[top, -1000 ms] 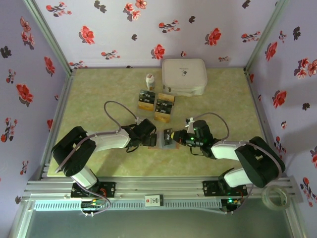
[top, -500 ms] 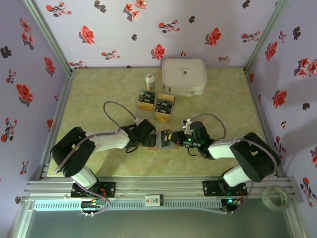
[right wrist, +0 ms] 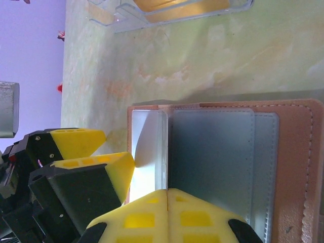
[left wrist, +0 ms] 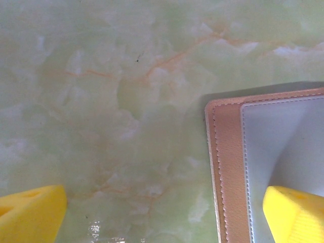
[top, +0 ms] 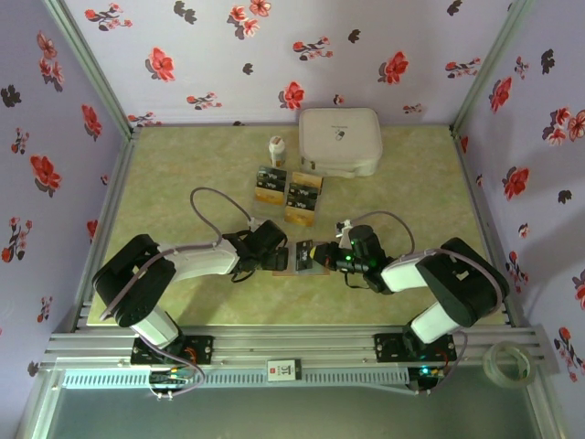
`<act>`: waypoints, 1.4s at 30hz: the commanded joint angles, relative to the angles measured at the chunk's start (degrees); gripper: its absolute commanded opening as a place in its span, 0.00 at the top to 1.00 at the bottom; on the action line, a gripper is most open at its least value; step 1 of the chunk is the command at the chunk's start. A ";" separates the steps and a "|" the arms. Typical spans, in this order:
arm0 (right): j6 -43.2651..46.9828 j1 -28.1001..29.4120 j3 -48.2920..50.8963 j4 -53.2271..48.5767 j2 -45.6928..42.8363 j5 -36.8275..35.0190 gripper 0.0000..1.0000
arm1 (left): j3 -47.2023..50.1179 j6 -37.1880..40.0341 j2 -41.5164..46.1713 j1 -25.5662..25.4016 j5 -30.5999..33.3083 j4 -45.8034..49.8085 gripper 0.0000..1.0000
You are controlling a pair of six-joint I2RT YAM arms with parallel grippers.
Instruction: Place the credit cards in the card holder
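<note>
The card holder lies open between my two grippers, reddish-brown outside and grey inside. My left gripper is open, and one yellow finger rests on the holder's pale left flap. My right gripper is shut on a credit card seen edge-on. That card stands over the holder's fold, beside the grey pockets, and looks dark from above. More black and gold-orange credit cards stand in clear racks behind the holder.
A small white bottle and a big white rounded case stand at the back of the green marbled table. The clear card rack is close beyond the holder. Flowered walls close in three sides.
My right gripper has moved a little left with the card, closer over the holder. The left gripper has stayed on the holder's flap.
</note>
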State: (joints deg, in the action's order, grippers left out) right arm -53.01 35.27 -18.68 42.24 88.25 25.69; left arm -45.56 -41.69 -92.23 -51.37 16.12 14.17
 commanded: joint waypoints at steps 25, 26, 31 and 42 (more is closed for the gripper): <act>-1.75 0.61 1.64 5.70 3.36 0.01 1.00 | 1.79 -0.38 0.32 -0.22 1.78 1.44 0.00; -1.74 0.61 1.88 5.75 3.37 0.05 1.00 | 1.79 -0.41 0.46 -0.22 1.76 1.42 0.00; -1.78 0.76 2.37 5.93 3.41 -0.20 1.00 | 1.86 -0.34 0.42 -0.22 1.78 1.35 0.00; -2.40 0.70 1.58 7.92 6.00 0.18 1.00 | 2.05 -0.58 0.38 -0.24 1.79 1.16 0.00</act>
State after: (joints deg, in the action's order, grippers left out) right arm -54.70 35.53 -17.04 48.93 92.86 25.74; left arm -44.93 -41.69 -91.90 -51.37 16.36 13.45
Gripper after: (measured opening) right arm 0.039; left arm 0.997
